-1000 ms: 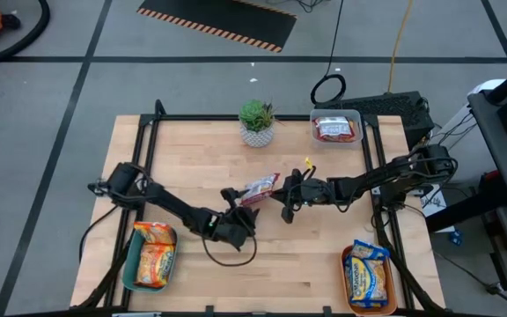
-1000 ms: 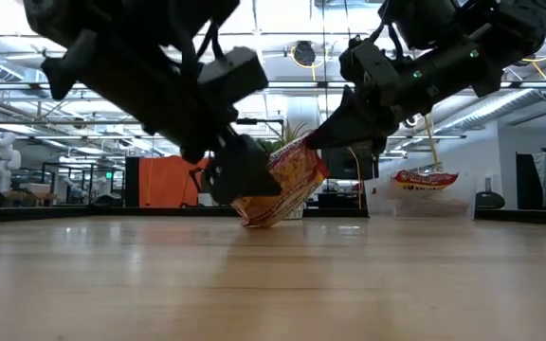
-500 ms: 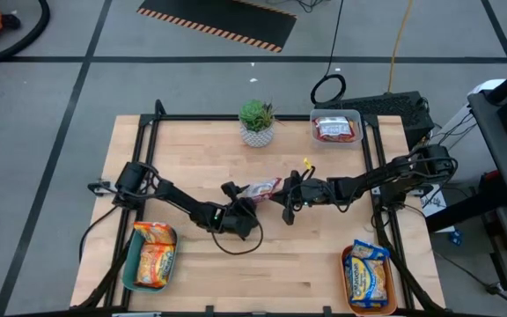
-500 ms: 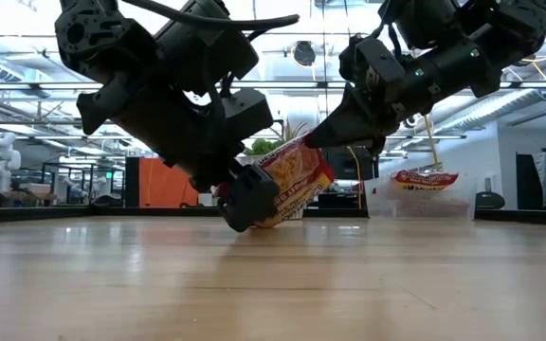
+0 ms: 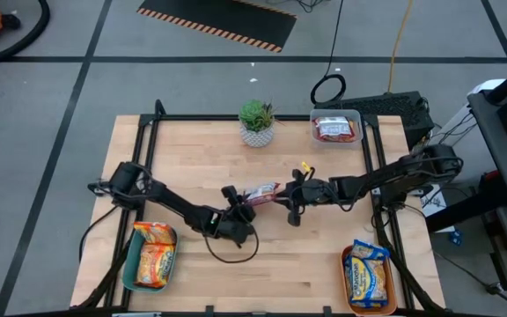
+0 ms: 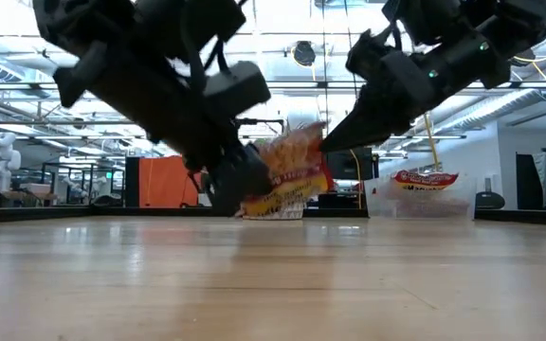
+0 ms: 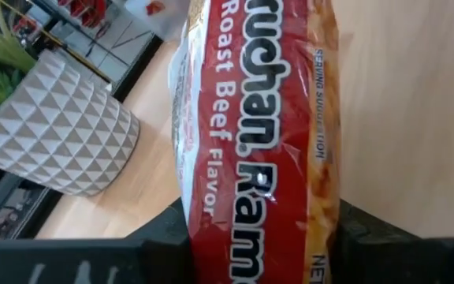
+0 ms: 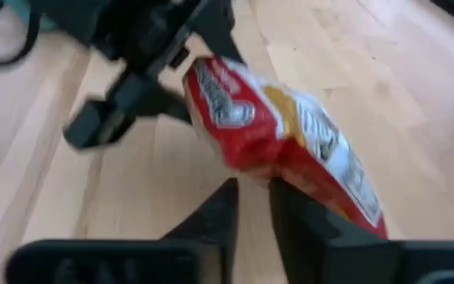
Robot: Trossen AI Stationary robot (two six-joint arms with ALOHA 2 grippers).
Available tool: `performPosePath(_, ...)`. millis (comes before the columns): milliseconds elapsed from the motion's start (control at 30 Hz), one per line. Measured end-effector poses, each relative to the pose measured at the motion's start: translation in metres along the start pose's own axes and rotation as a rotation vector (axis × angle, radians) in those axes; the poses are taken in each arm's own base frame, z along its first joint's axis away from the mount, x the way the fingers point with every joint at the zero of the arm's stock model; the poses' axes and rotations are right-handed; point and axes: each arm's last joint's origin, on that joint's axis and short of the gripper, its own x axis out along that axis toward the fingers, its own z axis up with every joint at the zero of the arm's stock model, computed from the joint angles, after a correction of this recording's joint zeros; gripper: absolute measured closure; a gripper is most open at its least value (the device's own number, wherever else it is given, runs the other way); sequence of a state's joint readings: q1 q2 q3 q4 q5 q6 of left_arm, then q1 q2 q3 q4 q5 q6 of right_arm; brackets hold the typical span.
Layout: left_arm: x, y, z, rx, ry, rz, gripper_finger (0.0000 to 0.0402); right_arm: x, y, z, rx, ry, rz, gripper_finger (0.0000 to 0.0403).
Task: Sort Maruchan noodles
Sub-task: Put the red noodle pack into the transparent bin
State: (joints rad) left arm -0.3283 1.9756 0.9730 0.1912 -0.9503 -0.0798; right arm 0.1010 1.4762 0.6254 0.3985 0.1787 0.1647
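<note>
A red Maruchan noodles packet (image 5: 260, 190) hangs above the table's middle between my two grippers. Its red "Roast Beef Flavor" face (image 7: 251, 118) fills the left wrist view. My left gripper (image 5: 241, 202) is shut on its left end. My right gripper (image 5: 286, 195) stands at the packet's right end (image 8: 290, 142), with its fingertips (image 8: 223, 207) a narrow gap apart right at the packet's edge. In the low view the packet (image 6: 287, 175) slants up to the right, clear of the wood. My left gripper pinches the packet's left end (image 7: 211, 237) between its two fingers (image 7: 160, 241), one on each side. The fingers slant down from the table's near left and lie along the packet. The packet is lifted clear of the table, slanted. My right gripper has its tips at the packet's right edge (image 8: 262, 175); I cannot tell whether they touch it.
A teal tray (image 5: 130, 269) with orange packets sits at the near left and an orange tray (image 5: 349, 286) with yellow-and-blue packets at the near right. At the far edge stand a clear tub (image 5: 356, 134) holding a red packet and a potted plant (image 5: 256, 123).
My left gripper has closed around the packet's left end. The packet hung slanted with its left end low. That end is still low, and the packet still slants. Its right end has stayed at my right gripper.
</note>
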Motion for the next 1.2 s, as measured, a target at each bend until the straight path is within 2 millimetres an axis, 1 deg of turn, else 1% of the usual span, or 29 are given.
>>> performPosePath(133,-0.01,0.007,0.009,-0.024,-0.008,-0.021,0.0256,-0.011,0.006,0.004,-0.121,0.001,0.004,0.0285)
performPosePath(233,-0.019,0.014,0.015,-0.047,-0.003,-0.073,0.0255,-0.016,0.015,0.003,-0.231,-0.011,-0.056,0.024)
performPosePath(333,-0.025,0.02,0.021,-0.086,-0.009,-0.128,0.0255,-0.017,0.023,-0.001,-0.337,-0.002,-0.129,0.0197)
performPosePath(467,-0.031,0.024,0.027,-0.099,-0.015,-0.21,0.0255,-0.014,0.03,-0.007,-0.406,0.009,-0.148,0.0148)
performPosePath(567,-0.034,0.024,0.028,-0.098,-0.011,-0.26,0.0255,-0.014,0.032,-0.004,-0.413,-0.03,-0.2,0.0125)
performPosePath(667,-0.035,0.022,0.026,-0.071,0.002,-0.301,0.0254,-0.014,0.035,0.0,-0.412,-0.069,-0.151,0.0114)
performPosePath(833,-0.036,0.021,0.027,-0.069,-0.004,-0.339,0.0254,-0.012,0.04,0.003,-0.358,-0.111,0.049,0.0115)
performPosePath(1000,-0.037,0.02,0.033,-0.088,-0.045,-0.388,0.0254,-0.006,0.042,0.003,-0.334,-0.15,0.094,0.0118)
performPosePath(1200,-0.039,0.018,0.038,-0.096,-0.095,-0.454,0.0254,0.0,0.045,0.002,-0.31,-0.173,0.212,0.0119)
